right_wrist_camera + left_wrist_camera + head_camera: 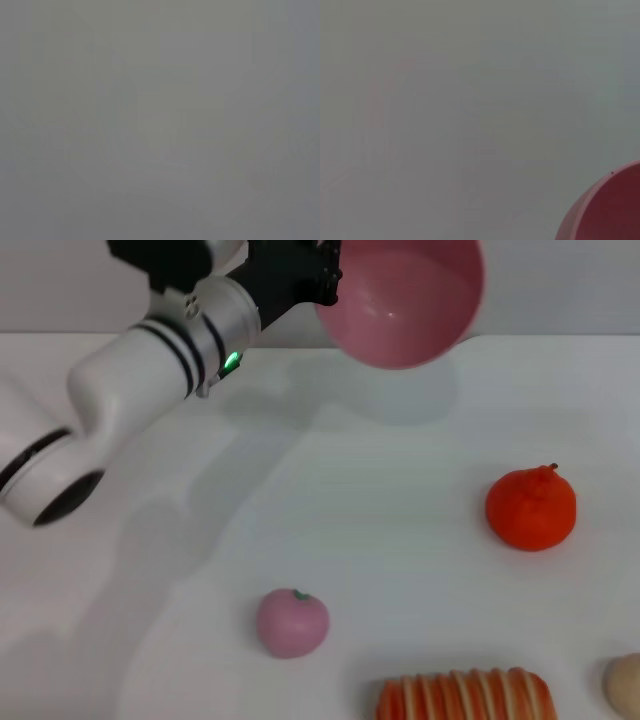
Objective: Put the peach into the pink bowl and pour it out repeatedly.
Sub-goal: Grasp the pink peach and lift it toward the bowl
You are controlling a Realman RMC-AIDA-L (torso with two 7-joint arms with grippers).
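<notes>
While the peach (292, 622) lies on the table (400, 520), the left claw (322, 278) apparently grips the tilted pink bowl (405, 300).

My pink bowl (405, 300) hangs in the air at twelve o'clock, tipped so its glossy, empty inside faces me. The peach (292, 622), small, round, pale pink with a green stem mark, sits on the table at six o'clock, well apart from it
</notes>
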